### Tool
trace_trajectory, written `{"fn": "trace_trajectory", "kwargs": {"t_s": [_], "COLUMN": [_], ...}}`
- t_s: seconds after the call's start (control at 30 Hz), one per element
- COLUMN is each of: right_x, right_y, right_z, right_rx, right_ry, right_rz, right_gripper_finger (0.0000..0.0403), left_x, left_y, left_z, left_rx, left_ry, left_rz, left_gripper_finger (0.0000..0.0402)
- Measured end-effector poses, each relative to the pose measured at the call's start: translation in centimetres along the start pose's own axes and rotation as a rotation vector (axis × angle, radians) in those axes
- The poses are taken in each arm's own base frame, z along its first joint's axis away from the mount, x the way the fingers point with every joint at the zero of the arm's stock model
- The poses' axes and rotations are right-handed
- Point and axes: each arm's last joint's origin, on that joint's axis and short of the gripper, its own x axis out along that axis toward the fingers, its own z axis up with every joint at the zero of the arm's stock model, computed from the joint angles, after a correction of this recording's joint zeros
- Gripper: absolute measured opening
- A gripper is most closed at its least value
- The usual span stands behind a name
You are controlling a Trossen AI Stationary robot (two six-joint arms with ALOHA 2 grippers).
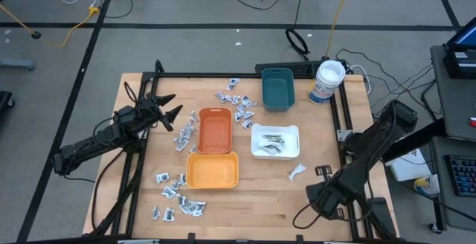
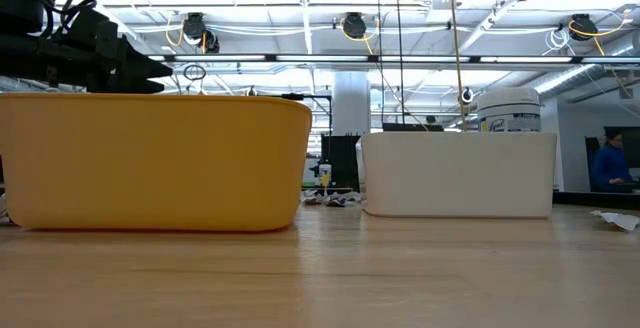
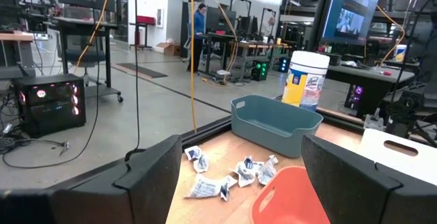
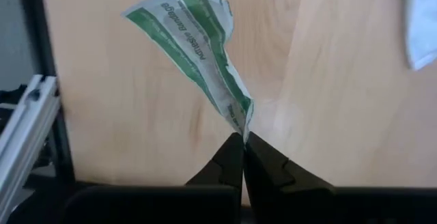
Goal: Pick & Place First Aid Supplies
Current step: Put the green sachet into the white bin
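Several strips (image 1: 272, 144) in white tray (image 1: 292, 132); orange trays (image 1: 214, 131) hold nothing.

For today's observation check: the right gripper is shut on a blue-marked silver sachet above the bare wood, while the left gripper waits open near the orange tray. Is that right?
One detail is wrong. The right gripper is shut on a green-and-white strip, not a silver sachet, as the right wrist view shows. The rest stands: the left gripper waits open near the orange tray.
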Motion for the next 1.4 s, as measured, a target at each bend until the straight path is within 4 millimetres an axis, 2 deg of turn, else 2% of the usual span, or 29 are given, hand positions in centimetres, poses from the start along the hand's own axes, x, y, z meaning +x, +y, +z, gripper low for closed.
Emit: {"fn": "trace_trajectory", "kwargs": {"t_s": [0.2,0.3,0.53,0.67,0.9,1.07,1.2,1.4], "right_x": [-1.8,-2.6,-4.4,-5.1,-5.9,-6.2,-5.0,-2.4], "right_y": [-0.2,-1.6,-7.1,-10.8,-16.9,-19.8,-21.0,-21.4], "right_z": [0.8,2.0,5.6,7.0,7.6,7.5,8.3,9.0], "right_rx": [-0.059,-0.055,-0.038,0.002,0.132,0.215,0.237,0.24], "right_ry": [-0.028,-0.039,-0.119,-0.149,-0.162,-0.18,-0.216,-0.214], "right_rz": [0.02,0.015,-0.041,-0.065,-0.086,-0.095,-0.098,-0.098], "right_gripper_finger": [0.0001,0.0,0.0,0.0,0.0,0.0,0.0,0.0], "left_x": [0.0,0.0,0.0,0.0,0.0,0.0,0.0,0.0], "left_y": [0.0,0.0,0.0,0.0,0.0,0.0,0.0,0.0], "left_z": [0.0,0.0,0.0,0.0,0.0,0.0,0.0,0.0], "left_rx": [0.0,0.0,0.001,0.001,0.0,0.0,0.0,0.0], "left_ry": [0.0,0.0,0.0,0.0,0.0,0.0,0.0,0.0], "left_rz": [0.0,0.0,0.0,0.0,0.0,0.0,0.0,0.0], "left_gripper_finger": [0.0308,0.0308,0.0308,0.0308,0.0308,0.0308,0.0308,0.0308]}}
